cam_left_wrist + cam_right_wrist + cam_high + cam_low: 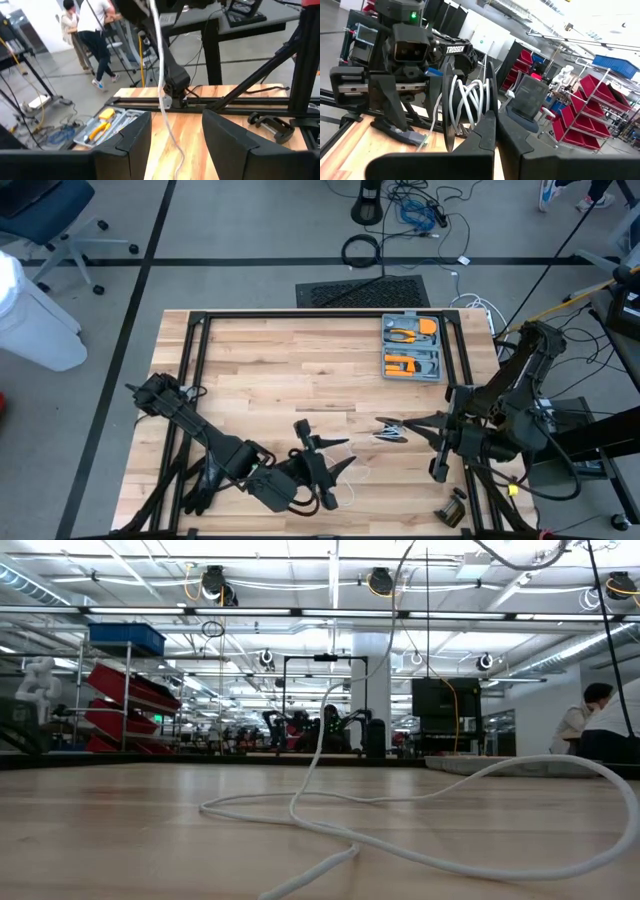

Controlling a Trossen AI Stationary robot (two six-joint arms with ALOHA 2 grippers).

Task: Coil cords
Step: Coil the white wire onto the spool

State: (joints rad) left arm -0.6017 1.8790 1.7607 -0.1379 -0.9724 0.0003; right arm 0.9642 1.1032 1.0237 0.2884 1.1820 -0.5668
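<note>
Two dark arms reach toward each other over the near half of a wooden table [270, 370]: from the left, the left arm stretches high above the boards, its left gripper [325, 455] angled toward the middle with fingers half open and the white cord [161, 75] hanging free between them. At right, the right arm bends inward from the table's edge, its right gripper [392, 428] pinched shut on the rim of the cord's spool, while slack cord trails over the boards between them.

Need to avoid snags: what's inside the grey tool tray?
Orange-handled tools in the tray; anything beneath them is covered. The cord is outside, on the spool in the right gripper.
</note>
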